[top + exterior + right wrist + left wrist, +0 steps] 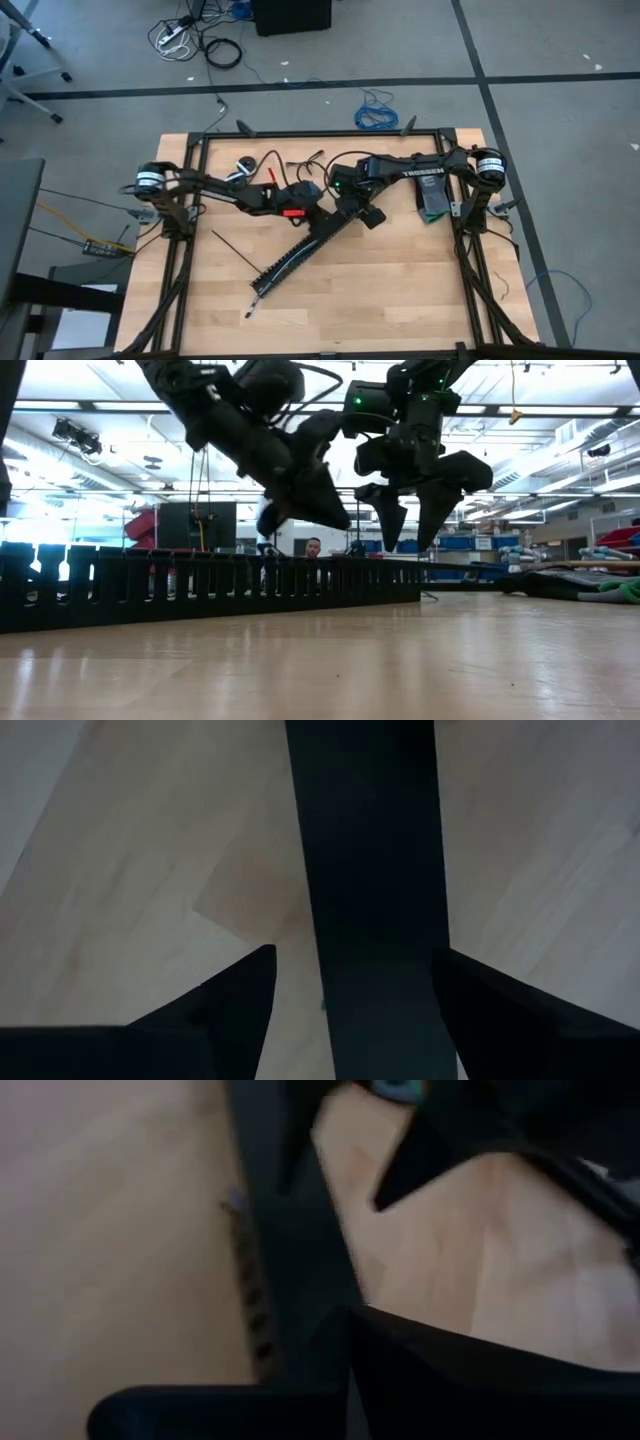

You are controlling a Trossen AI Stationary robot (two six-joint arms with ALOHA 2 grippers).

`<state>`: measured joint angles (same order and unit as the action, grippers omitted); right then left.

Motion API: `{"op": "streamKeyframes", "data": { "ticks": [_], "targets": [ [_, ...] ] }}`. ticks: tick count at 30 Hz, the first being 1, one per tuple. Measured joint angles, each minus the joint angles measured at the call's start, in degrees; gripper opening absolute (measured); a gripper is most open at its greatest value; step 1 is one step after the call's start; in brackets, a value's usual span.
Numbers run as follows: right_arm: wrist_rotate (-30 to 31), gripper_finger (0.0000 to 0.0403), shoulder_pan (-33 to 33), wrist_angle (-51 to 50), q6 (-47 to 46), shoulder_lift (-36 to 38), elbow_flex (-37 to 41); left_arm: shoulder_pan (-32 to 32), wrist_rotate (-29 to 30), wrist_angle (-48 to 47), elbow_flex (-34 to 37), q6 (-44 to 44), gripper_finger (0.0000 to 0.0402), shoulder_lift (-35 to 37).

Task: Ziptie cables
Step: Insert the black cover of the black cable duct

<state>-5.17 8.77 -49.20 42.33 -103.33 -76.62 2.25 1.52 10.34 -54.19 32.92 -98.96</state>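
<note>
Above the table's middle, the right gripper (pixel 408 510) hangs with its two fingers spread wide, straddling a wide black perforated strip (pixel 368 900) without touching it. That strip runs diagonally across the wooden table (pixel 400 290), its long axis passing straight between the fingers — so a descent, I judge, would meet it first. Just beside it, the left gripper (pixel 300 495) is closed tight and holds nothing I can see. One thin black ziptie (pixel 232 250) lies apart, on the left arm's side. A small black wire bundle is discernible beyond the grippers.
</note>
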Motion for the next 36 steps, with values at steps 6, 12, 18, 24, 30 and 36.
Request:
{"op": "streamKeyframes", "data": {
  "ticks": [6,12,18,24,30,36],
  "targets": [
    [-0.3,0.0256,0.9,0.0,-0.8,0.0,0.0,-0.2,2.0,-10.2,0.0,-1.4,0.0,7.4],
    [-1.8,0.0229,1.1,0.5,-2.5,0.0,0.0,-3.9,6.2,-27.0,0.0,0.3,0.0,16.7],
    [-3.1,0.0055,-0.2,1.6,-1.2,0.0,0.0,-8.1,8.1,-33.0,0.0,5.1,0.0,23.2],
    [-5.6,0.0002,-1.0,5.2,0.4,-0.6,0.0,-12.3,10.0,-35.1,0.0,12.9,0.0,23.4],
    [-7.7,0.0001,-2.1,7.8,1.7,-1.6,0.0,-16.0,13.6,-35.8,0.0,18.7,0.0,20.6],
    [-8.4,0.0,-2.9,10.6,2.7,-1.6,0.0,-18.0,13.4,-32.6,0.0,24.1,0.0001,14.5]
  ]
}}
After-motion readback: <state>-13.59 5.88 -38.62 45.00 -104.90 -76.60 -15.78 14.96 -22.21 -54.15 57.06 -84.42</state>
